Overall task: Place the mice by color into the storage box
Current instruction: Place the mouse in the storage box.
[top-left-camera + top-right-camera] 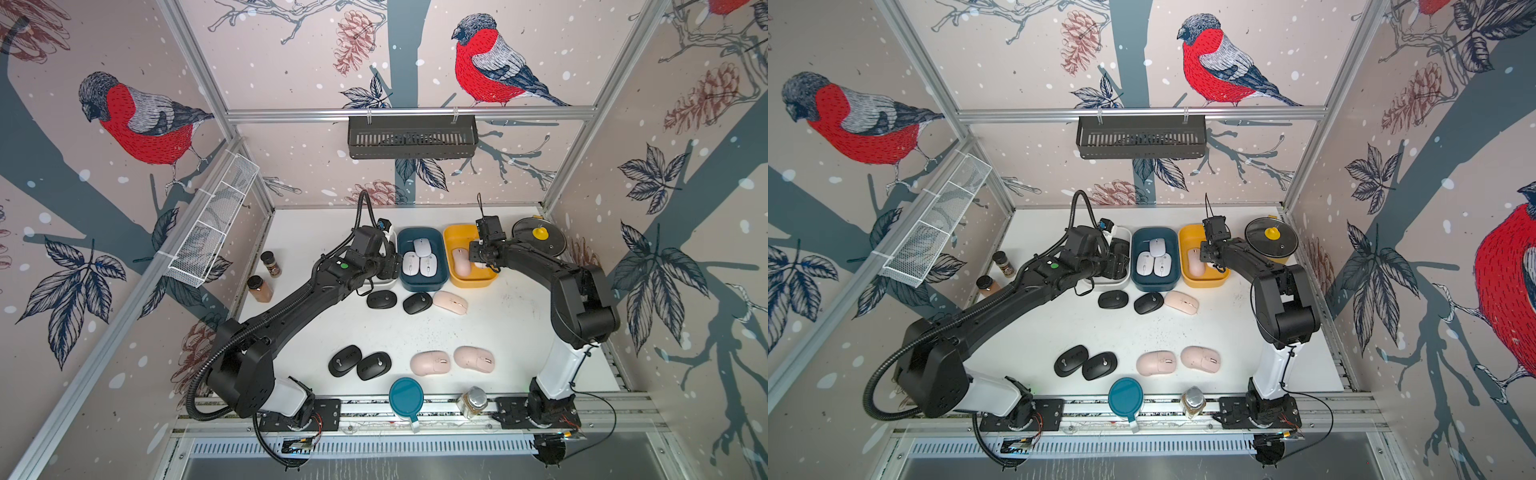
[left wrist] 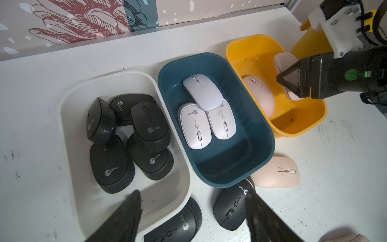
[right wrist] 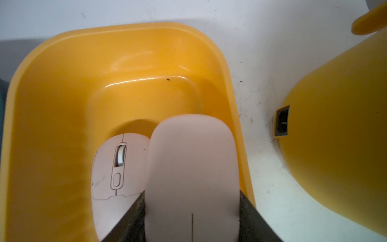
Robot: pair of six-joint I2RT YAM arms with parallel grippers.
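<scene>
While my right tool [image 3: 191, 193] squeezes a pink mouse [image 3: 192, 150] low inside the yellow box [image 3: 62, 83], beside another pink mouse [image 3: 117, 167], my left tool [image 2: 192, 193] hangs open over the near end of the white box [image 2: 71, 109] of black mice [image 2: 148, 123]. Loose mice [image 1: 450, 302] lie on the tabletop [image 1: 498, 324].

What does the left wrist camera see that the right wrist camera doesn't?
Only the left wrist view shows the white box of black mice, the blue box with three white mice, and loose mice on the table. Only the right wrist view shows the black socket on the yellow pot. Both show the yellow box, a pink mouse lying in it, and the right pincer holding a second pink mouse over it.
</scene>
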